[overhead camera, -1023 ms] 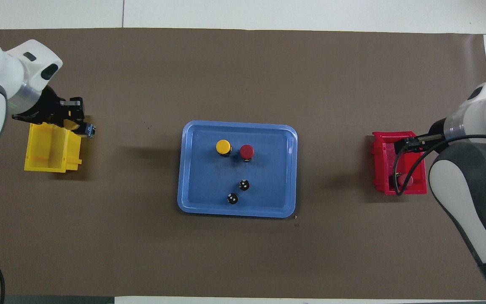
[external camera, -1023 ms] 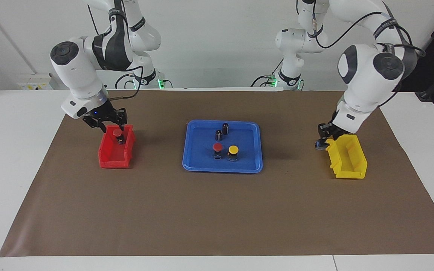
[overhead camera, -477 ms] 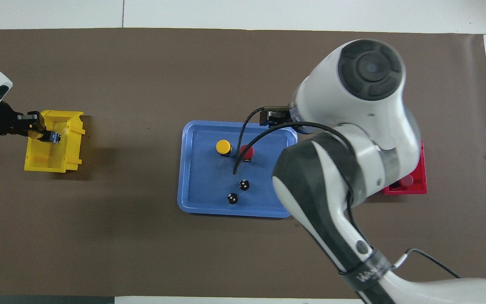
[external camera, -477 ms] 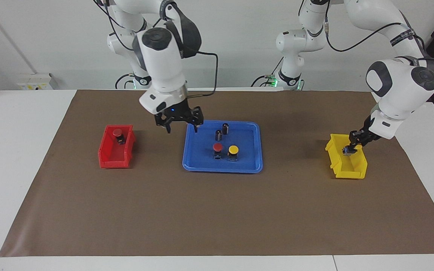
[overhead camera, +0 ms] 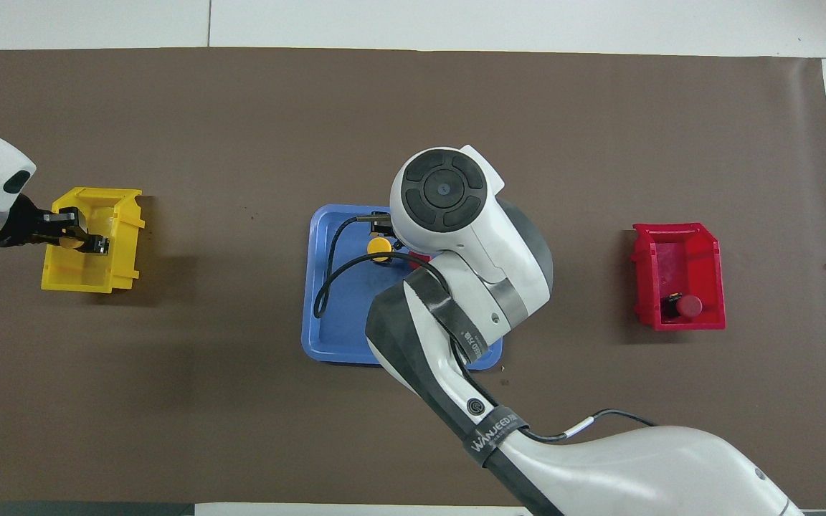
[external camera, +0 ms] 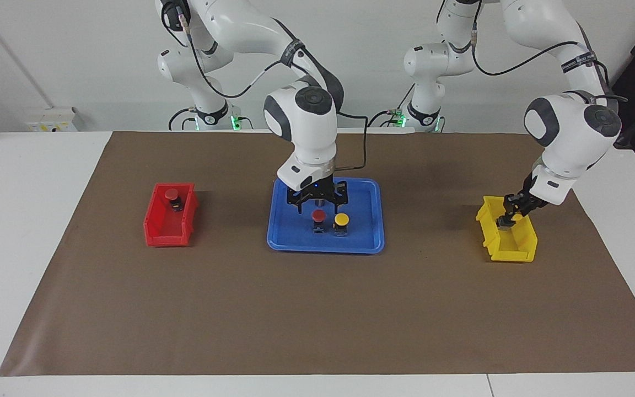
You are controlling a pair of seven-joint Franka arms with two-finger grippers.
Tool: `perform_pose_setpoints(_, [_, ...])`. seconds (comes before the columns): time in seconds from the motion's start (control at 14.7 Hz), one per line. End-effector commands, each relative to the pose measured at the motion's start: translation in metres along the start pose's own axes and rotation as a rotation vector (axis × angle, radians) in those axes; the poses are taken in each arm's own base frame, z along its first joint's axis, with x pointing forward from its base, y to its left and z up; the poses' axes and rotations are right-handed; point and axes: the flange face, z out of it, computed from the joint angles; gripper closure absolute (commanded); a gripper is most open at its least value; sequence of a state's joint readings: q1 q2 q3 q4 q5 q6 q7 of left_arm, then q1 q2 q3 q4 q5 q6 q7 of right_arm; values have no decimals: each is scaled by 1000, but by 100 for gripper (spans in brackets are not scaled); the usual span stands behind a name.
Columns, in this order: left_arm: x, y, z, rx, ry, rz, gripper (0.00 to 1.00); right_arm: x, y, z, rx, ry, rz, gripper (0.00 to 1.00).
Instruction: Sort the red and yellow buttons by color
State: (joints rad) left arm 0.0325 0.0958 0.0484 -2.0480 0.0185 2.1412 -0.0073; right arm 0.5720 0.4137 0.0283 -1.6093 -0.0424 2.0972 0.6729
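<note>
One red button [external camera: 318,215] and one yellow button [external camera: 341,219] stand side by side in the blue tray [external camera: 326,243]. My right gripper [external camera: 318,208] is open, still well above the red button, fingers not yet around it. In the overhead view the right arm hides that red button; the tray's yellow button [overhead camera: 380,247] shows. Another red button [external camera: 172,194] sits in the red bin [external camera: 159,227], also seen from overhead [overhead camera: 688,307]. My left gripper [external camera: 507,219] is shut on a second yellow button [overhead camera: 67,242], held in the yellow bin [overhead camera: 87,276].
The two dark capless cylinders in the tray are hidden by the right gripper and arm. The red bin [overhead camera: 678,247] stands toward the right arm's end of the brown mat [external camera: 317,314], the yellow bin [external camera: 510,248] toward the left arm's end.
My right gripper left the red button in the red bin and moved over the tray above the red button. My left gripper carried the yellow button from the bin's edge down into the yellow bin.
</note>
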Motion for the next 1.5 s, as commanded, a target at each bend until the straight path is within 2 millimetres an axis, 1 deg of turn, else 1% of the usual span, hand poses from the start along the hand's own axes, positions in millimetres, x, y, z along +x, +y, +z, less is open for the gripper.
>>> perform_pose_setpoints(0.0, [-17,-1,12,8,29,5,98,-4,2,18,-6,24,-6,12])
perform_pose_setpoints(0.14, [-22,-1,24,7,26,7,98,-7,2,24,-11,16,-9,18])
perform_pose_setpoints(0.2, [-24,-1,27,7,20,9,98,-8,3,25,-13,14,-10,19])
perform_pose_setpoints(0.27, [-24,-1,27,7,19,9,94,-11,5,29,-17,8,-11,19])
perform_pose_setpoints(0.34, [-21,-1,25,7,24,9,77,-14,6,34,-17,7,-15,20])
perform_pose_setpoints(0.41, [-20,-3,24,8,27,6,46,-18,8,37,-18,6,-16,20])
perform_pose_setpoints(0.48, [-15,-4,19,8,36,16,27,-20,10,41,-19,3,-19,20])
perform_pose_setpoints(0.55, [-11,-5,12,9,44,22,20,-20,10,40,-18,4,-19,20])
perform_pose_setpoints(0.61, [-7,-6,6,9,53,22,17,-21,11,40,-19,3,-19,20])
perform_pose_setpoints(0.75, [-3,-6,-7,10,42,22,16,-23,11,42,-23,-1,-21,20])
perform_pose_setpoints(0.89, [5,-7,-35,13,24,22,16,-25,11,43,-23,-5,-23,20])
perform_pose_setpoints(1.02, [10,-4,-72,12,1,26,14,-27,10,43,-27,-10,-26,20])
perform_pose_setpoints(1.09, [9,1,-86,12,-5,34,7,-35,4,46,-30,-15,-40,20])
perform_pose_setpoints(1.16, [6,7,-100,12,0,45,0,-38,3,46,-30,-16,-44,20])
perform_pose_setpoints(1.23, [0,11,-119,11,11,50,0,-41,4,49,-35,-22,-46,20])
perform_pose_setpoints(1.3, [-5,23,-128,2,1,70,0,-43,6,51,-38,-26,-46,20])
perform_pose_setpoints(1.43, [-14,51,-160,0,-29,118,0,-44,7,50,-39,-27,-49,24])
